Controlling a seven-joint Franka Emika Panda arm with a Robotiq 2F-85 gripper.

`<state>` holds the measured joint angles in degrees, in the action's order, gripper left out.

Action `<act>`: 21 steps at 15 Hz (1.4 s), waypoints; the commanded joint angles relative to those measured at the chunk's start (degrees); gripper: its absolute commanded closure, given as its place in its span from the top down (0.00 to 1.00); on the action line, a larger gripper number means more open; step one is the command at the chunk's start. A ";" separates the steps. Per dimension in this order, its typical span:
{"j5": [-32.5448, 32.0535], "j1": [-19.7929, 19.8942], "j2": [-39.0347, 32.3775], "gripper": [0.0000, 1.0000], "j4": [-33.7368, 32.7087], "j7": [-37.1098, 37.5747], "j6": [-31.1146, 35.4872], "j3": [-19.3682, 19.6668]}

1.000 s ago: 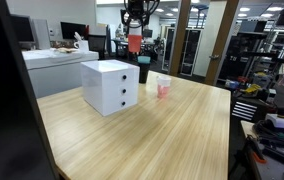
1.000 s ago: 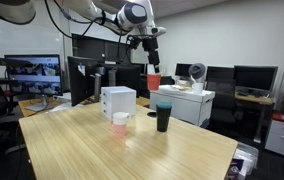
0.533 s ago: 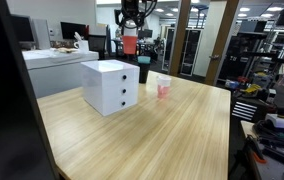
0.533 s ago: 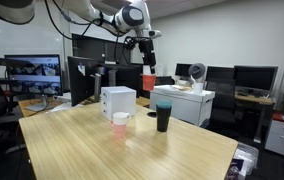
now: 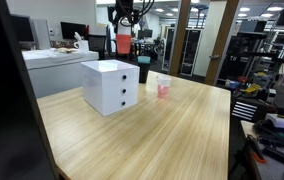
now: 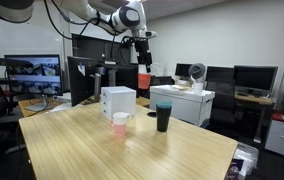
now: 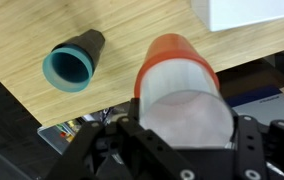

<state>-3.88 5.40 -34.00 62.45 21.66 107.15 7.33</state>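
Hand (image 6: 142,66) partly closed, fingers clamped on either side of the orange cup (image 6: 144,82) near its rim; the grip looks firm, nothing slack

Orange cup in the air, high above the worktop (image 5: 162,135), touching nothing but the fingers. It hangs upright, mouth up toward the wrist, base down, so I judge the side grip is there to keep it level. In the wrist view it (image 7: 177,95) sits about over the worktop edge, floor clutter showing past it

Dark cup (image 7: 74,62) with a teal rim stands upright on the worktop, mouth open, off to one side of the held cup and well below it. The height gives clearance over that rim

White box (image 5: 109,86) with small knobs stands near the dark cup, apart from it; only its corner shows in the wrist view

Small pink cup (image 5: 163,87) stands alone nearer the middle, well apart from the hand. I cannot tell whether any cup holds anything
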 commanded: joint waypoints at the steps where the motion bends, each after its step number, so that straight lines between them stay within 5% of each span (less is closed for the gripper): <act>1: 0.78 0.29 2.72 0.47 3.41 -3.96 0.79 -1.42; 21: -0.06 -0.22 3.24 0.47 6.80 -13.48 0.51 -6.30</act>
<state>-3.87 5.06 -33.67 65.33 10.66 107.15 1.58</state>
